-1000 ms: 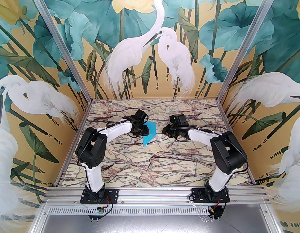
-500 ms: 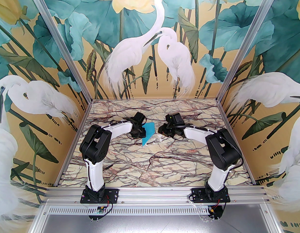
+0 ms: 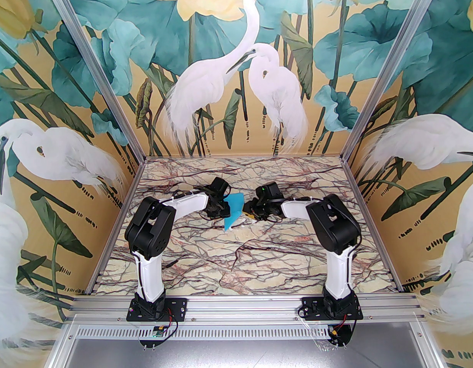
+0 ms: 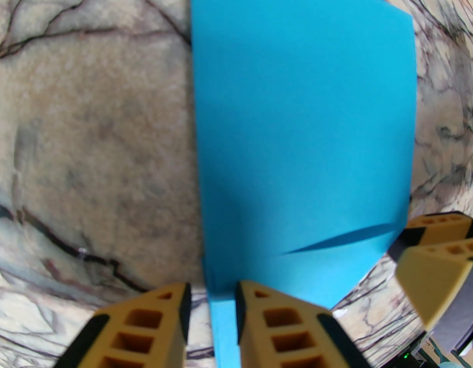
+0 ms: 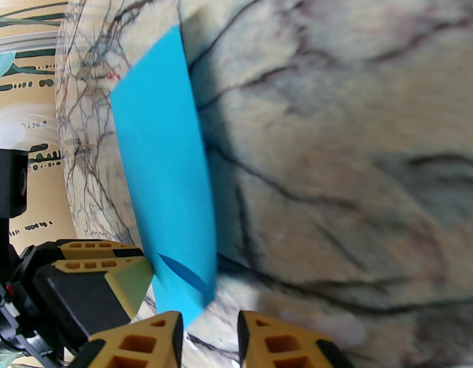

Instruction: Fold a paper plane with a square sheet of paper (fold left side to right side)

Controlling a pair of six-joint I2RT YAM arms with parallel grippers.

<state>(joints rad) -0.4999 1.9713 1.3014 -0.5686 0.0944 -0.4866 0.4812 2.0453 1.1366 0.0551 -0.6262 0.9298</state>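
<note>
Right fingers (image 5: 144,343) moved in beside paper (image 4: 298,128); left fingers (image 4: 282,328) straddle its edge.

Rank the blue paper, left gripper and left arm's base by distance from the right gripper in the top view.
1. blue paper, just left of the right gripper.
2. left gripper, on the paper's far side.
3. left arm's base, at the near left.
</note>
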